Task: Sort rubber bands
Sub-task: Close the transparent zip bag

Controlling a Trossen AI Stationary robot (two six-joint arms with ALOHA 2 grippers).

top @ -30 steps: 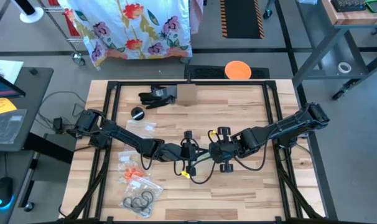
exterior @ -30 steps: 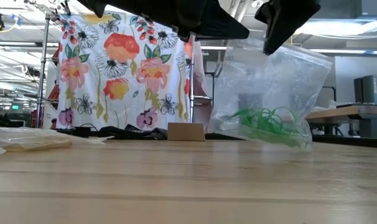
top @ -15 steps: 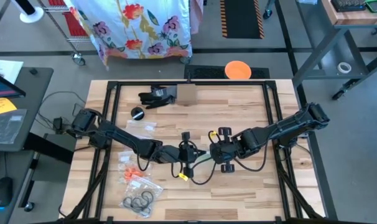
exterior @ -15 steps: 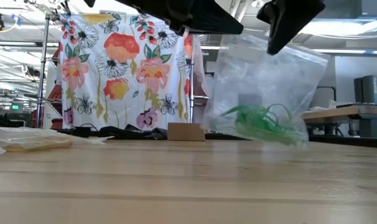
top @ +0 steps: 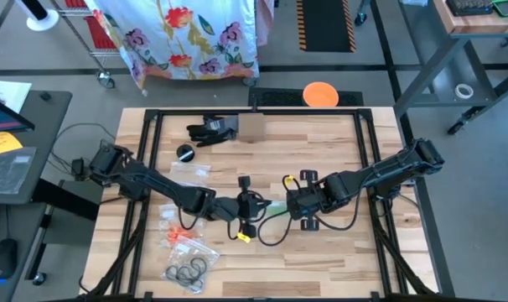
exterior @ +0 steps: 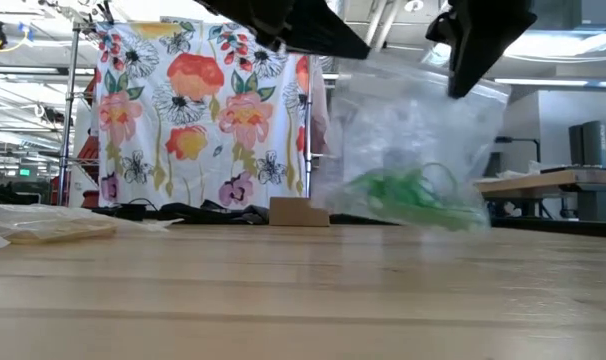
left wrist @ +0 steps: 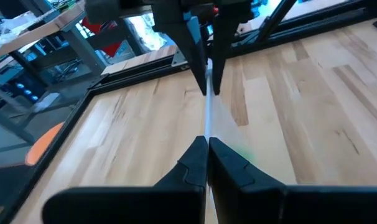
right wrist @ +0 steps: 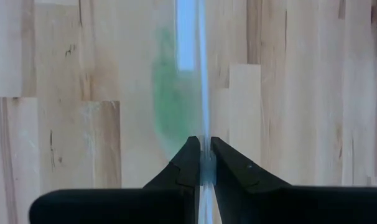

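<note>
A clear zip bag (exterior: 413,140) hangs in the middle of the table, with green rubber bands (exterior: 411,192) heaped in its bottom. My left gripper (left wrist: 206,142) is shut on the bag's top at its left end. My right gripper (right wrist: 203,144) is shut on the top at its right end. From above, the two grippers face each other, left (top: 258,206) and right (top: 289,204), with the bag (top: 275,208) between them. The bag's lower edge (exterior: 423,226) is close over the table top; whether it touches, I cannot tell. My left gripper pinches the bag's top edge (left wrist: 206,127) between its two fingers, near the left corner. It comes almost level from the table's left. The bag hangs below the fingers, its top stretched across to the other gripper. My right gripper pinches the bag's top edge (right wrist: 203,163) between its two fingers, near the right corner (exterior: 483,88). The fingers slant steeply down from the right. The bag hangs below them with the green bands at its bottom.
At the front left lie clear bags with orange bands (top: 180,231) and dark bands (top: 187,270); one flat bag (exterior: 48,222) shows in the low view. A black glove (top: 210,130), a small cardboard box (top: 251,126) and a black round thing (top: 185,153) sit toward the far edge.
My left gripper has gone up and a little toward the table's left edge, drawing the bag's top that way. The bag has risen slightly and swung left, and the green bands have shifted with it. My right gripper has moved a little to the right and tipped a little.
</note>
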